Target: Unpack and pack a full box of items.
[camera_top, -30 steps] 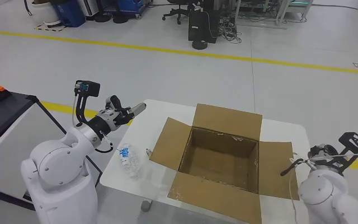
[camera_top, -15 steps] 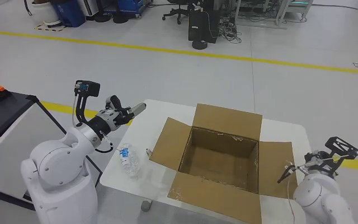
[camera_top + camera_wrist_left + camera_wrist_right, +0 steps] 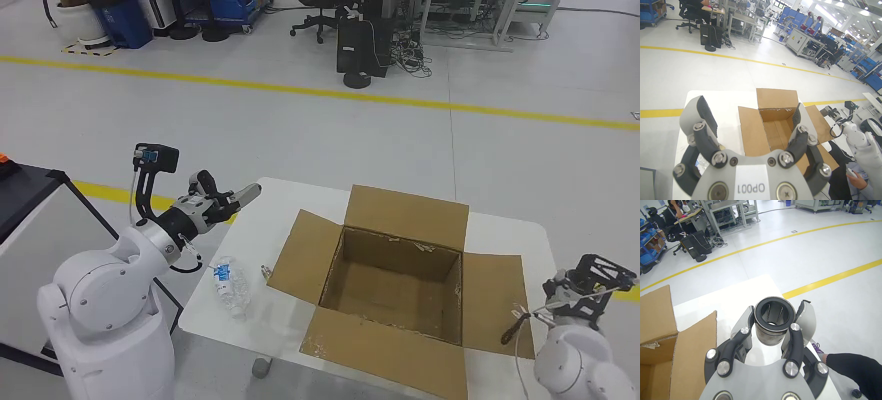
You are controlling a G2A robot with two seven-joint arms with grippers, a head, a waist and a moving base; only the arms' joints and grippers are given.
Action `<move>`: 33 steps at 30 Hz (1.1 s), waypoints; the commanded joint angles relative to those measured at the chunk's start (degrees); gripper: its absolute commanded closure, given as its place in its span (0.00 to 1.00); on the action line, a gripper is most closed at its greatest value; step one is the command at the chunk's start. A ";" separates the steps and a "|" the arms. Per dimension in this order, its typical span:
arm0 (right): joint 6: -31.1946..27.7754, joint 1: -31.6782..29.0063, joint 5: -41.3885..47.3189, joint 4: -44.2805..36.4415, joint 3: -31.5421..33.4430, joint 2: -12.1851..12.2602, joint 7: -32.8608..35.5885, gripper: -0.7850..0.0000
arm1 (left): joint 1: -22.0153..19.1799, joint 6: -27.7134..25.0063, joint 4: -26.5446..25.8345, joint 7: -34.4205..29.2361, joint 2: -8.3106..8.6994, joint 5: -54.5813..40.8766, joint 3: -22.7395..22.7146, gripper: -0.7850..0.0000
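Observation:
The open cardboard box (image 3: pixel 395 285) stands on the white table (image 3: pixel 300 200) with its flaps spread; what I can see of its inside is bare. My left gripper (image 3: pixel 250 190) hangs over the table's left side, away from the box. Its fingers (image 3: pixel 705 113) are open and hold nothing. A steel cylinder with a black rim and a hollow bore (image 3: pixel 773 321) sits between the fingers of my right gripper (image 3: pixel 775 317). That gripper is shut on it above the table's right corner, beside the box's right flap (image 3: pixel 694 336). My right arm (image 3: pixel 580 300) sits at the lower right.
A clear plastic bottle (image 3: pixel 229 283) lies on the table left of the box. A person's dark trouser leg and a shoe show off the table's right edge. A dark cabinet (image 3: pixel 25 195) stands at the far left.
My right arm has shifted toward the picture's bottom edge, beside the box's right flap. The left arm, bottle and box have not moved.

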 commanded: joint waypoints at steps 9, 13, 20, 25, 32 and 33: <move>-1.83 -0.69 -0.49 0.27 0.53 0.02 -0.31 1.00 | 0.00 0.00 0.00 0.00 0.00 -0.01 0.00 0.00; -1.83 -0.69 -0.49 0.27 0.53 0.02 -0.31 1.00 | 0.00 0.00 0.00 0.00 0.00 -0.01 0.00 0.00; -1.80 -0.74 -1.91 0.53 0.60 -0.15 -3.71 1.00 | 0.00 0.00 0.00 0.00 0.00 -0.01 0.00 0.00; -4.80 -1.63 -0.05 1.32 1.92 -0.61 -7.85 1.00 | 0.00 0.00 0.00 0.00 0.00 -0.01 0.00 0.00; -12.72 -2.84 0.52 4.94 3.97 -0.93 -14.22 1.00 | 0.00 0.00 0.00 0.00 0.00 -0.01 0.00 0.00; -14.02 -3.08 0.66 5.59 4.16 -0.98 -15.32 1.00 | 0.00 0.00 0.00 0.00 0.00 -0.01 0.00 0.00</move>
